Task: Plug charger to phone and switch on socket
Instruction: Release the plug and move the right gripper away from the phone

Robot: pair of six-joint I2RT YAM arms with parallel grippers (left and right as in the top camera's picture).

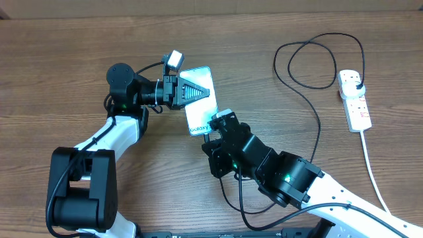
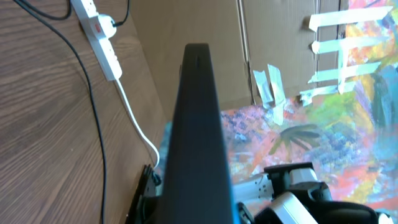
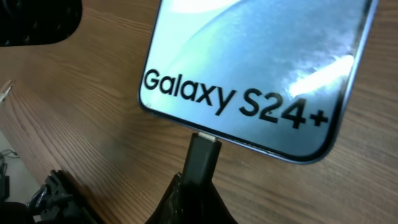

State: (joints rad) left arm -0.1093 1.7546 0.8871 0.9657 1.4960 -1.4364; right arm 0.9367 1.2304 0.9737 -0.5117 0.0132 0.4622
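**A:** Starting left: anything to fix at the left gripper?

**B:** Little. From overhead, looks closed across the top end of the phone. From its own wrist camera, only the phone edge-on, fingers out of view. Hold that clamp firm, to brace against the coming push.

**A:** And in the middle?

**B:** Right gripper pinched shut on the charger, tip right at the phone's bottom edge, just under the "Galaxy S24+" print. A sliver of bright metal showing at the joint, so probably not fully home. Push straight along the phone's length. No twisting, no prying sideways. Stop at firm resistance, then let go gently.

**A:** Further right?

**B:** Mind the cable, looping loosely over the table to the adapter, already seated in the power strip at the far right. Avoid pulling it taut and tugging the tip askew. Leave the switch until after. Cannot tell from here whether on or off.
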